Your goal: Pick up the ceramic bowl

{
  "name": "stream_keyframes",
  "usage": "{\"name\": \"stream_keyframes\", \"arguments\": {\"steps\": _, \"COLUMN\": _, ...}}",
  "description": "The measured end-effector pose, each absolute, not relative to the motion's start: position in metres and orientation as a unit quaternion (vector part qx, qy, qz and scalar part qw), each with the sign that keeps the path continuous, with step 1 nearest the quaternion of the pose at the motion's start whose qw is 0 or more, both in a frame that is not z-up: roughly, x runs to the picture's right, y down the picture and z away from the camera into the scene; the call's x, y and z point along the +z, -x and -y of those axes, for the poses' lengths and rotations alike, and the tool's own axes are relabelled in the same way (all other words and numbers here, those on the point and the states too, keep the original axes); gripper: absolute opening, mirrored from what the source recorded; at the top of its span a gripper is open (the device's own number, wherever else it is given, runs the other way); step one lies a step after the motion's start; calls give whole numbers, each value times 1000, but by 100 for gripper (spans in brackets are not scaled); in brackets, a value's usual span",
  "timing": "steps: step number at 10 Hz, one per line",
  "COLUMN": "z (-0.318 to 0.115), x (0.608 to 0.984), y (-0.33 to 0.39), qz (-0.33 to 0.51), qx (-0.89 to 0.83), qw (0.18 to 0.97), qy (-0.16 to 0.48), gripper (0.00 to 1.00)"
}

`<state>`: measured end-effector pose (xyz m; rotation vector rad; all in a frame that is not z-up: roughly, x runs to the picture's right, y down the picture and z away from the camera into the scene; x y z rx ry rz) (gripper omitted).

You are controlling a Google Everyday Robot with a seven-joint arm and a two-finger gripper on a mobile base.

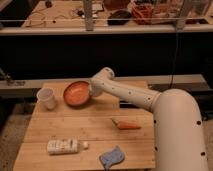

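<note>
The ceramic bowl (76, 93) is round, shallow and orange with a darker rim. It is at the back of the wooden table (75, 127), with its inside tilted toward the camera. My gripper (90, 92) is at the bowl's right edge, at the end of the white arm (125, 95) that reaches in from the right. The arm's wrist covers most of the gripper. The bowl is raised off the table.
A small white cup (46, 98) stands left of the bowl. A carrot (126, 125) lies mid-table on the right. A white bottle (63, 146) and a blue cloth (112, 157) lie near the front edge. A grey ledge (30, 84) runs behind the table.
</note>
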<state>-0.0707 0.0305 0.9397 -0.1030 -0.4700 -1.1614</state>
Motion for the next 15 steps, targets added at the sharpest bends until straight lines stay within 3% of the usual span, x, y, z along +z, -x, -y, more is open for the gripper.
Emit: {"name": "stream_keyframes", "arguments": {"steps": 15, "z": -25, "x": 940, "y": 79, "qz": 237, "qx": -551, "qw": 800, "qy": 24, "gripper": 0}}
